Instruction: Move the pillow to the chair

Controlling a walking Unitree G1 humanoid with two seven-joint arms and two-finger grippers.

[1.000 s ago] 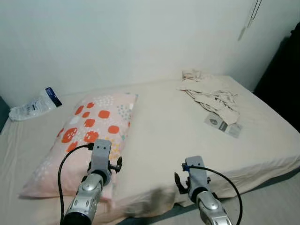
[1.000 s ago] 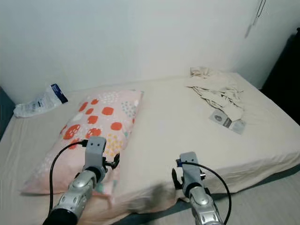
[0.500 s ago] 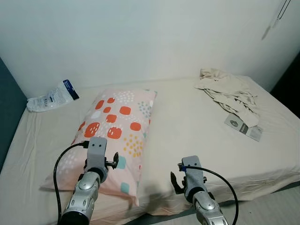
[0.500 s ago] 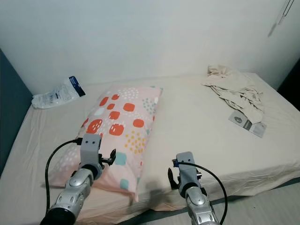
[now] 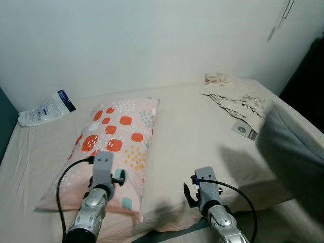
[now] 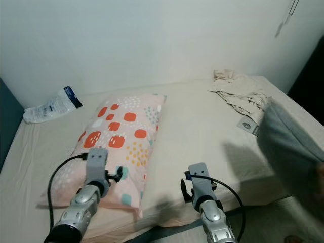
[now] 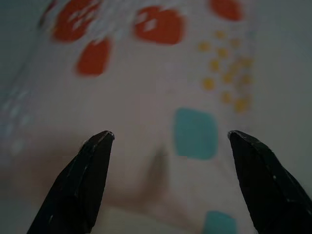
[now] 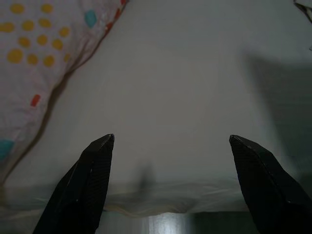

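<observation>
i see the pillow point(image 5: 110, 148) lying flat on the bed point(image 5: 192, 131), left side. my left gripper point(image 7: 168, 183) hovers over its near end, jaws wide apart. my right gripper point(image 8: 168, 183) hangs above bare sheet by the bed's near edge, jaws apart too. crumpled cloth point(image 5: 230, 93) sits far right; a blurred grey shape point(image 5: 293, 152) is at the right edge.

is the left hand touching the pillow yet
Cannot tell. In the left wrist view the open left hand is over the pillow, but neither contact nor a gap shows plainly.
</observation>
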